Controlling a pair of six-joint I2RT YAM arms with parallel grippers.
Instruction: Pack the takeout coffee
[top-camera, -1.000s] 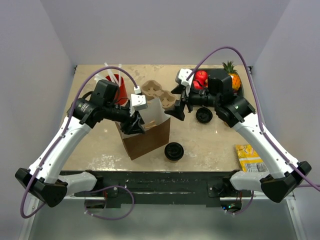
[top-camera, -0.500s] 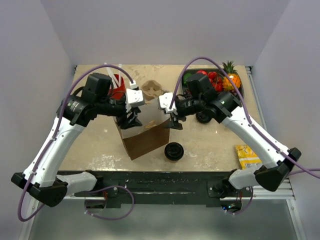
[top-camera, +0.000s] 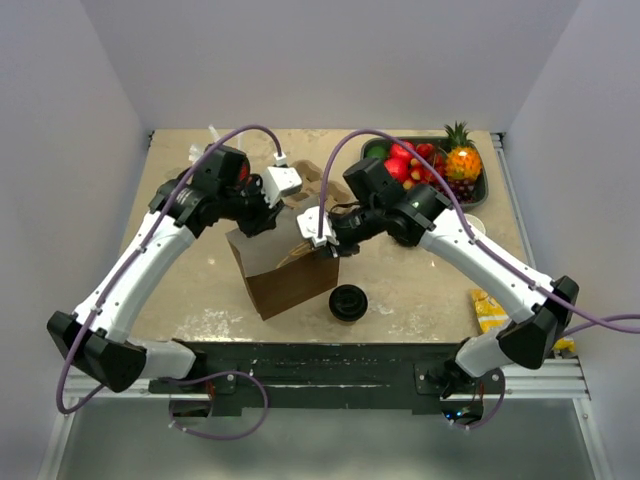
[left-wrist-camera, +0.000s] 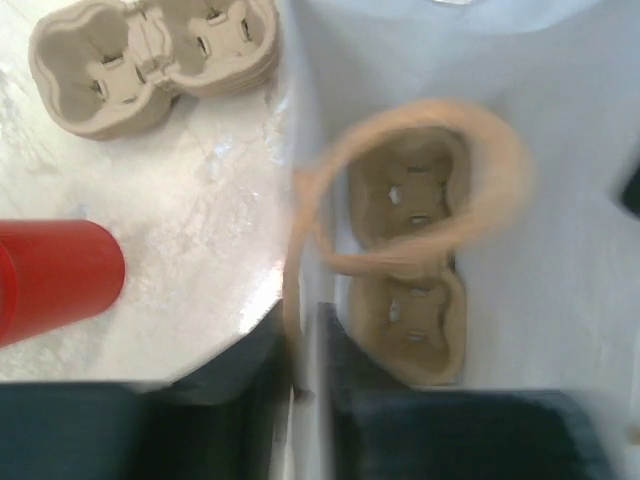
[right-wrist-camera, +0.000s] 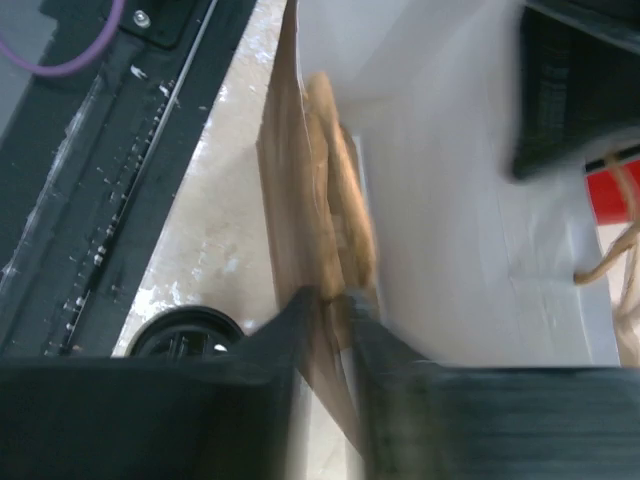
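Observation:
A brown paper bag (top-camera: 285, 278) with a white inside stands mid-table. My left gripper (top-camera: 258, 222) is shut on its back rim, the thin paper wall pinched between the fingers (left-wrist-camera: 265, 370). My right gripper (top-camera: 325, 245) is shut on the opposite rim beside a tan handle (right-wrist-camera: 340, 215). A pulp cup carrier (left-wrist-camera: 405, 260) lies at the bottom of the bag under a handle loop (left-wrist-camera: 470, 150). A round black lid (top-camera: 347, 301) sits on the table just right of the bag's near corner. I cannot tell whether a cup is under it, so it may or may not be the takeout coffee.
A second pulp carrier (left-wrist-camera: 150, 60) and a red cup (left-wrist-camera: 55, 280) stand behind the bag on the left. A black tray of toy fruit (top-camera: 440, 165) fills the back right corner. A yellow packet (top-camera: 487, 310) lies near the right front edge.
Both grippers have closed in on the bag and shut on opposite rims. The right arm swung left from beside the fruit tray, covering a second black disc.

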